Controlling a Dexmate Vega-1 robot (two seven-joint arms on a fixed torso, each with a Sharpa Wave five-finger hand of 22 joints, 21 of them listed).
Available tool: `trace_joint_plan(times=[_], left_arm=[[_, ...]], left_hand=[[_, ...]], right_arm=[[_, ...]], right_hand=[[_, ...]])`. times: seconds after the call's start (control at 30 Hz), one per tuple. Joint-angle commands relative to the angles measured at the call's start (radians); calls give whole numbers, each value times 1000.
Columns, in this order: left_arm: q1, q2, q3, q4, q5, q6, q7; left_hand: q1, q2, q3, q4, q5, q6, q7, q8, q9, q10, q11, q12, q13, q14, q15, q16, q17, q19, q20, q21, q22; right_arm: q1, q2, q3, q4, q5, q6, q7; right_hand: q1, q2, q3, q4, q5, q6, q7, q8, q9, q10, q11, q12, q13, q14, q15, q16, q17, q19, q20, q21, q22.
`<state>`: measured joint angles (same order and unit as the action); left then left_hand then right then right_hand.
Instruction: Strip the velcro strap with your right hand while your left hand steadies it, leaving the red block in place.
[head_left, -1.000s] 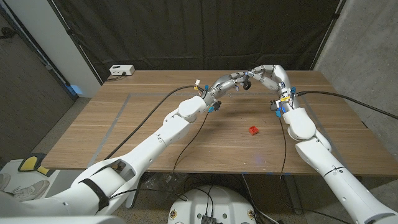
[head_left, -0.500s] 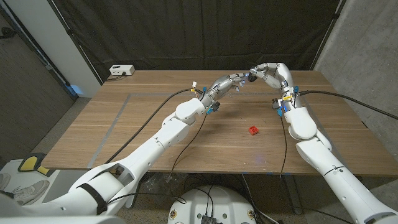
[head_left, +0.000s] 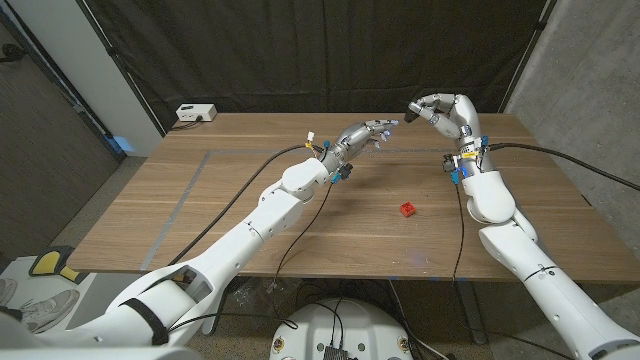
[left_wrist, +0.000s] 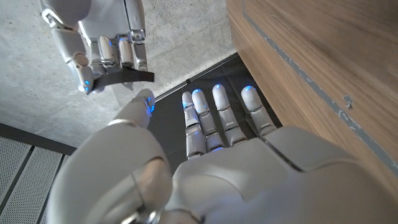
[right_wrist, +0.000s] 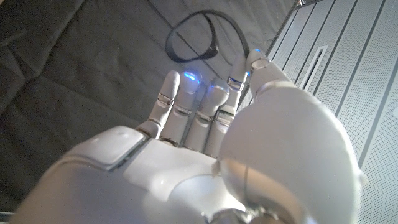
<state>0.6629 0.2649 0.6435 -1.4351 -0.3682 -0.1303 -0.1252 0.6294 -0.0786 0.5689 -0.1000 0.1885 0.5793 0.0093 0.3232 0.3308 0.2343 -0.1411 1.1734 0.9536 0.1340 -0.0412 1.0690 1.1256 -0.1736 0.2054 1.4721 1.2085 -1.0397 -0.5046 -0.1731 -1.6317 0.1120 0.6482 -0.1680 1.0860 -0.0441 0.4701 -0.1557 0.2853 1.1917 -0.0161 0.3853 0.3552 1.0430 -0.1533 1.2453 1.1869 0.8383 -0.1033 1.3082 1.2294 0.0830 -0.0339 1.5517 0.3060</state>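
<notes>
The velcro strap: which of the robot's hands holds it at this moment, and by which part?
The right hand holds the velcro strap, pinched near one end between thumb and fingers; the rest loops free. The left hand is open and apart from it.

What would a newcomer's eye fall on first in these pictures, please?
Two white robot hands raised over the wooden table's far side: the right hand pinches a black velcro strap, the left hand open, apart. A small red block sits alone nearer the front.

Head overlooks table (head_left: 200, 200) — wrists close behind hands.
</notes>
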Motion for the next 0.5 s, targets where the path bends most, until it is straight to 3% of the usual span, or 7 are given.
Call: trace_joint_plan(times=[0.03,0.1,0.3,0.37,0.47,0.5], left_arm=[[-10,0,7,-23,-12,51,3],[-16,-1,7,-17,-33,56,-24],[-17,-3,7,-12,-44,49,-38],[-11,-1,4,-15,-53,46,-42],[4,1,-7,-19,-75,35,-48],[8,3,-8,-18,-72,21,-46]], left_hand=[[-7,-16,-19,-3,0,42,-4,19,-2,9,-5,8,-1,12,-58,5,-10,-169,8,4,-1],[5,-5,-19,-7,3,81,-2,31,-6,15,-7,11,-3,17,-59,4,-20,-170,7,7,-1],[15,13,-20,-7,3,86,6,27,-13,15,-5,17,0,14,-57,2,-31,-177,7,10,0],[22,34,-14,-4,3,83,9,22,-16,12,-2,20,4,10,-50,0,-38,-184,6,11,0],[36,105,24,8,8,66,28,2,-30,-10,21,21,10,-14,-26,-10,-51,-222,3,-12,-9],[31,107,29,9,9,47,32,-10,-33,-14,26,23,13,-20,-22,-5,-43,-234,5,-19,-9]], right_arm=[[3,-41,-27,-4,15,38,9],[8,-47,-36,4,35,46,24],[10,-52,-40,10,43,37,20],[11,-52,-40,12,44,32,18],[13,-52,-40,15,50,25,20],[14,-53,-39,15,49,22,20]], right_hand=[[-2,9,12,2,3,4,0,6,4,-2,-15,1,5,4,-114,-2,1,-6,-16,7,-1],[-2,8,13,2,2,4,0,7,6,-5,-14,2,9,2,-114,-2,1,-5,-16,7,-2],[-4,5,23,1,1,2,-2,6,5,-4,-14,-10,-8,0,-115,-2,1,-5,-17,8,-7],[-5,4,25,1,0,2,-1,6,5,-1,-15,-10,-8,-1,-115,-2,1,-5,-17,8,-9],[-6,3,27,1,0,2,-3,6,6,-3,-16,-5,1,-1,-114,-3,1,-5,-18,8,-10],[-6,3,28,1,0,3,-2,6,5,-4,-17,-3,5,-1,-114,-3,1,-5,-19,8,-10]])
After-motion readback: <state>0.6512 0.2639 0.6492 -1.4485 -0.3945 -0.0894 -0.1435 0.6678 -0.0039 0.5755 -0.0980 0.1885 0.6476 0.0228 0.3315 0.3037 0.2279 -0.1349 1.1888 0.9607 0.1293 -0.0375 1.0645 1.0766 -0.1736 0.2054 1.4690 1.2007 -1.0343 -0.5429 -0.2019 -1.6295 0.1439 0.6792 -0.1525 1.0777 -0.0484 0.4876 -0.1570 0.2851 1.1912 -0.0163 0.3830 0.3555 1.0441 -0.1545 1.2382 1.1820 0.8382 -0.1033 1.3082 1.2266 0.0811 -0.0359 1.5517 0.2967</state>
